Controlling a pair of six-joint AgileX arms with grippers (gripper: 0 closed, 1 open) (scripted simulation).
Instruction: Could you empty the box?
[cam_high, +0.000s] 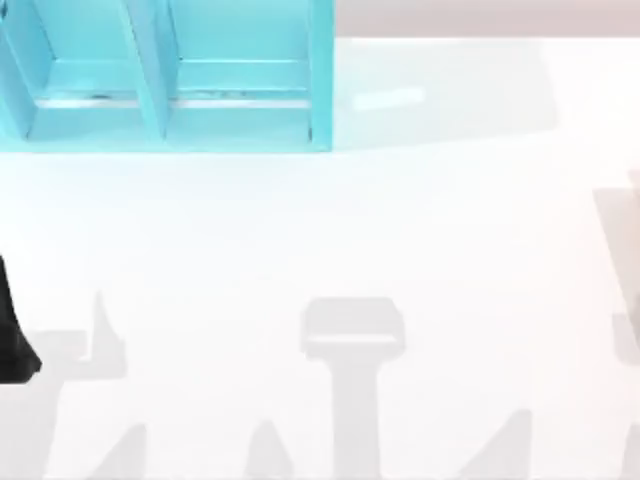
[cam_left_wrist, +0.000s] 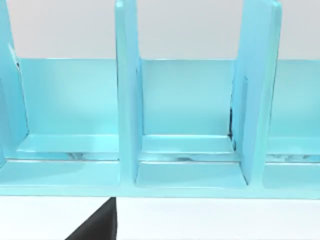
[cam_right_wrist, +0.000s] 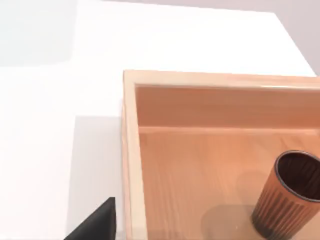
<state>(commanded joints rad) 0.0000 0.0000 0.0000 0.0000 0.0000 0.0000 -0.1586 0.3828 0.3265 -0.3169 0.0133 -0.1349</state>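
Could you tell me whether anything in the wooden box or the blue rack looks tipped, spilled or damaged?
Nothing stands out. The ribbed brown cup stands upright in the wooden box, with no spill around it, and the blue rack has straight dividers and bare compartments.

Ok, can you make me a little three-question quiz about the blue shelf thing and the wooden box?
1. True or false: the light wooden box has a ribbed brown cup standing upright inside it.
2. The turquoise divided rack sits in the top view's: A) far left, B) near right, C) centre.
3. Fill in: the rack's compartments hold ____.

Key: 1 true; 2 A; 3 nothing
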